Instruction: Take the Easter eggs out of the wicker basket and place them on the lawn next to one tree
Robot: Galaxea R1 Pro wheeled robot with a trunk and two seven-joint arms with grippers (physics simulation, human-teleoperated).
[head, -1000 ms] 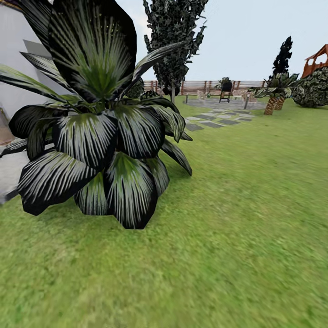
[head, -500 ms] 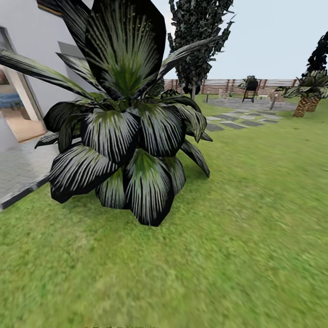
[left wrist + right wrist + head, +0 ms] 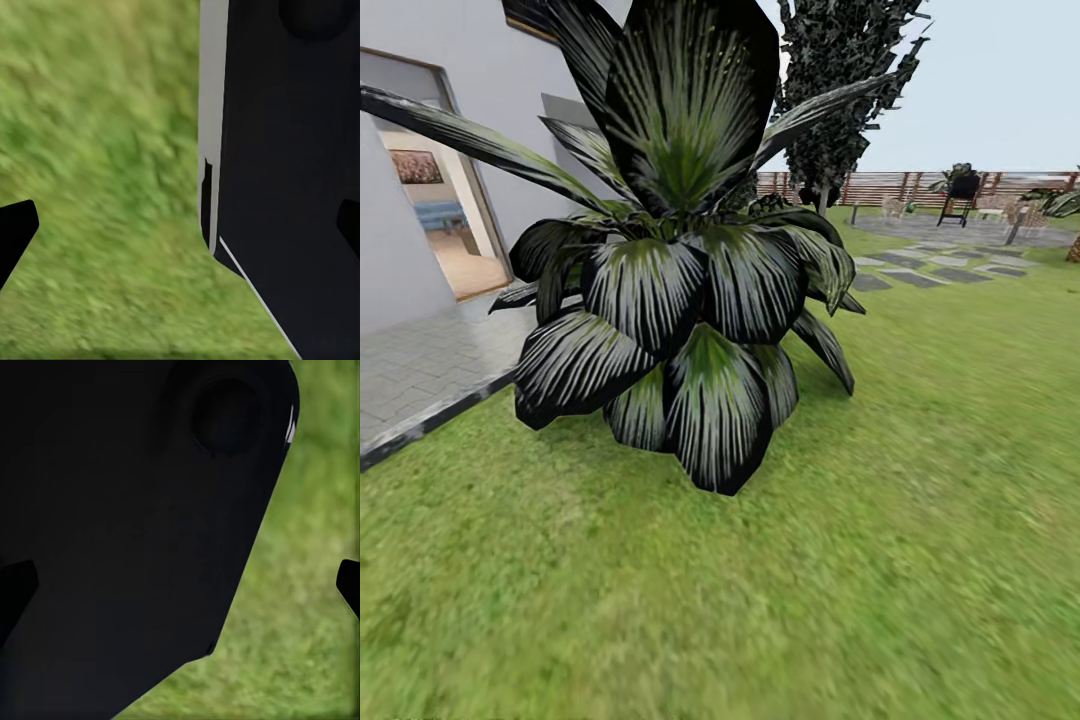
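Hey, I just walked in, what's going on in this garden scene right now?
Nothing is being handled at the moment; the robot seems to be on its way across the lawn. Its head camera faces a big dark-leaved plant at the edge of the grass, with a house doorway and paving to one side. Farther off are stepping stones, a tall dark conifer and a slatted fence. In both wrist views the end effector fingertips stand wide apart over grass, with dark robot bodywork beside them.
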